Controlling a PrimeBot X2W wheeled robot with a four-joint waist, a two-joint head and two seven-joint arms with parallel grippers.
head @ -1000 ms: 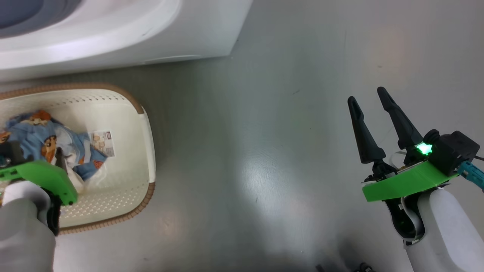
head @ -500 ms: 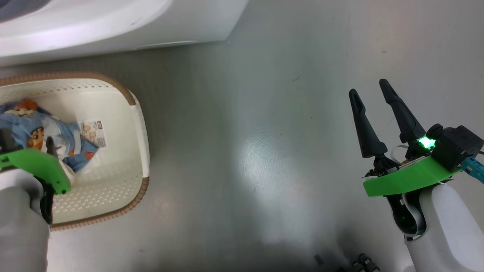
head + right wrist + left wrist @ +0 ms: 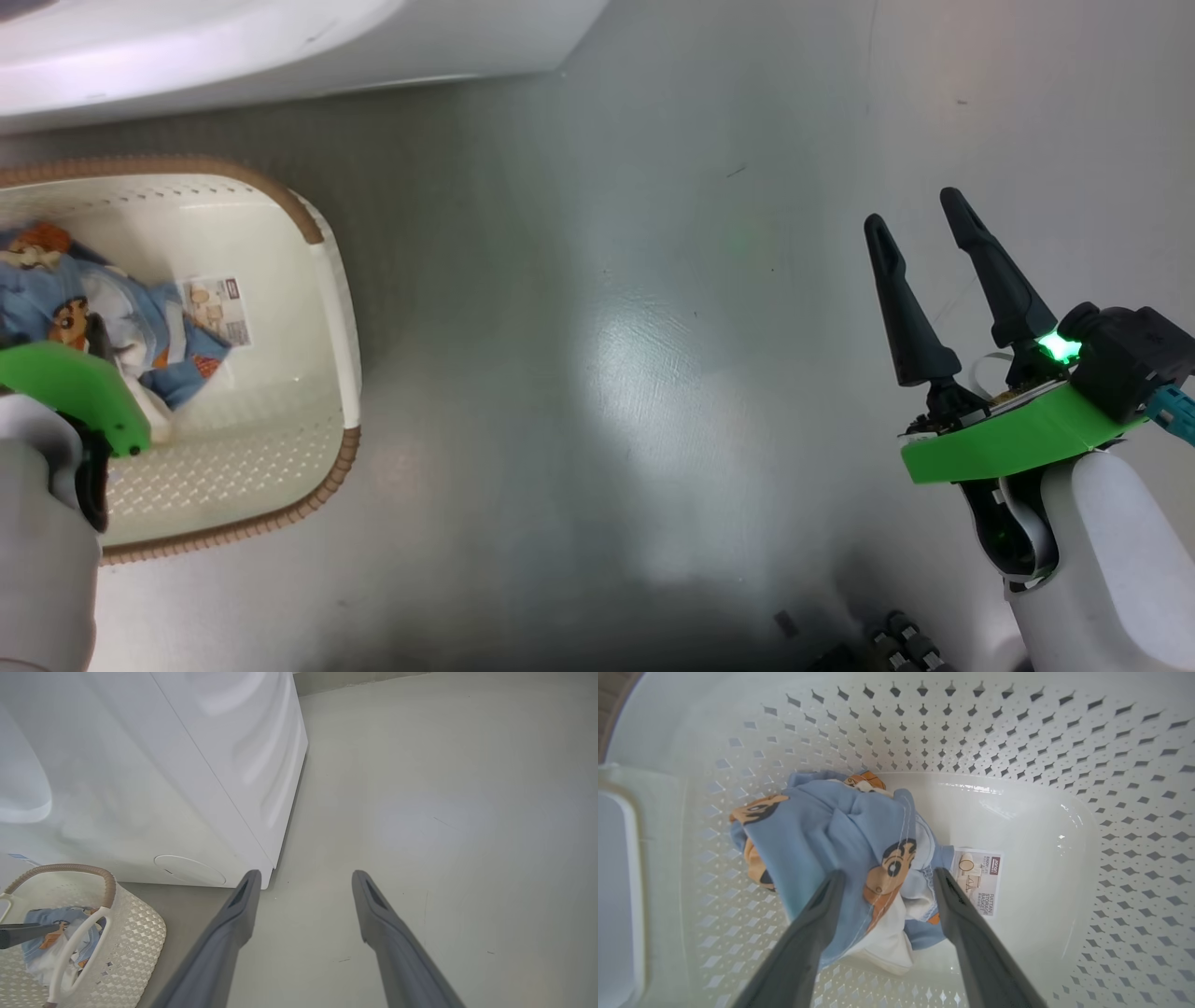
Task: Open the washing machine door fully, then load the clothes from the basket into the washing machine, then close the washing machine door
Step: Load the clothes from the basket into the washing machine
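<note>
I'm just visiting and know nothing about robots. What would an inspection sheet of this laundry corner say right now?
Surface: grey glossy floor with light reflections.
Job's things: cream basket by the white washing machine; blue cartoon-print clothes bunched inside it, beside a paper label.
Clutter: small dark bits at the head view's bottom edge; cannot tell what.
Grippers: left gripper open, fingers straddling the clothes; right gripper open above the floor, holding nothing.
Cables: teal plug and pale ribbon at the right wrist.
Surroundings: nothing seen.
</note>
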